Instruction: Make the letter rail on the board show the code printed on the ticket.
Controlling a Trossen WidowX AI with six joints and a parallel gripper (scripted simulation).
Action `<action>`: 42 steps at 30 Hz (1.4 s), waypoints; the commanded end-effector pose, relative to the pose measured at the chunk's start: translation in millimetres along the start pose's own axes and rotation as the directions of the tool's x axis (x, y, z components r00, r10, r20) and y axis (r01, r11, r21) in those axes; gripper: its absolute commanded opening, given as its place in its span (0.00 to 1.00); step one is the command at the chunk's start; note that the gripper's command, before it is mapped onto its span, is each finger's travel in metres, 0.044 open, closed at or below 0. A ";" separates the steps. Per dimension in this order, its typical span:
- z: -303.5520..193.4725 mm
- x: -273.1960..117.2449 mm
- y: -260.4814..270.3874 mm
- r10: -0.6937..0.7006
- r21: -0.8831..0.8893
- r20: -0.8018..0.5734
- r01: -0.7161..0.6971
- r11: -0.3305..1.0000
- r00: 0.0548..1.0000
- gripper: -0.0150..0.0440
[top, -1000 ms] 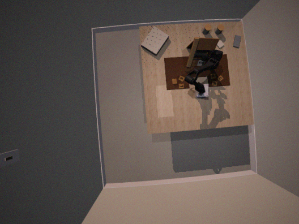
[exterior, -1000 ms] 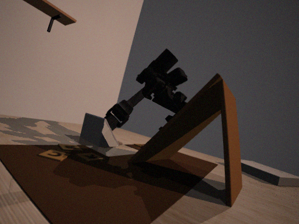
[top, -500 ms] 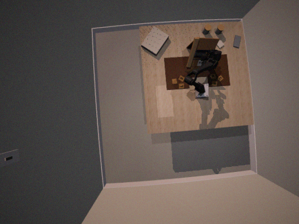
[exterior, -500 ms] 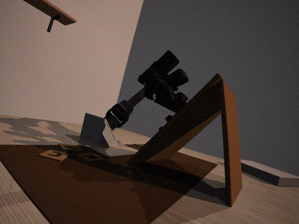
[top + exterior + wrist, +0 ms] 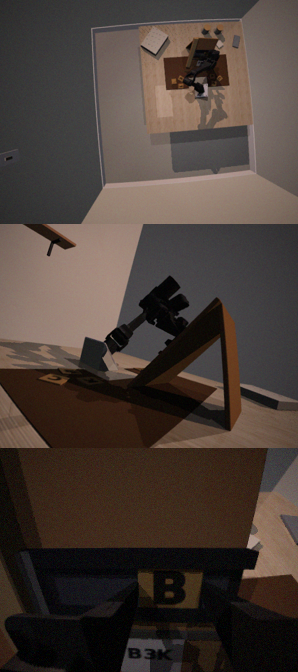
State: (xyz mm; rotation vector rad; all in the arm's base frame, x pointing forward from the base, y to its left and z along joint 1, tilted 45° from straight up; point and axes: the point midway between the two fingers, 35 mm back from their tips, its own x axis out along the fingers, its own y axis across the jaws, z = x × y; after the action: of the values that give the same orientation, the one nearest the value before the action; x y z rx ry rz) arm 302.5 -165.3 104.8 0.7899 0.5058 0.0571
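2 cups (image 5: 206,29) w/ orange tops; grey slab (image 5: 236,41) nearby; wall shelf (image 5: 52,235).

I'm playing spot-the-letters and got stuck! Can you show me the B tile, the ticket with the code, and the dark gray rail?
B tile (image 5: 169,589): wrist view, on the letter itself.
Ticket (image 5: 150,653): wrist view, on its printed code.
Rail (image 5: 137,558): wrist view, on its upper lip.

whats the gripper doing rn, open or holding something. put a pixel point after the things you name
Gripper (image 5: 171,590): closed on the letter B tile (image 5: 184,590), which sits in the board's dark rail (image 5: 90,557).
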 end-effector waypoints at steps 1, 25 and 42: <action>-1.7 0.4 2.0 -0.003 0.010 -0.004 0.003 1.000 1.000 0.25; -1.5 0.6 17.1 -0.002 0.010 -0.004 0.002 1.000 1.000 0.25; -1.2 0.6 28.1 -0.002 0.011 -0.004 0.002 1.000 1.000 0.25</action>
State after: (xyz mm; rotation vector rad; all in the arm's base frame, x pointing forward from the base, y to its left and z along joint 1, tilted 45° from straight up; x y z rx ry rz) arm 306.3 -146.5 123.1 0.7923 0.5066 0.0572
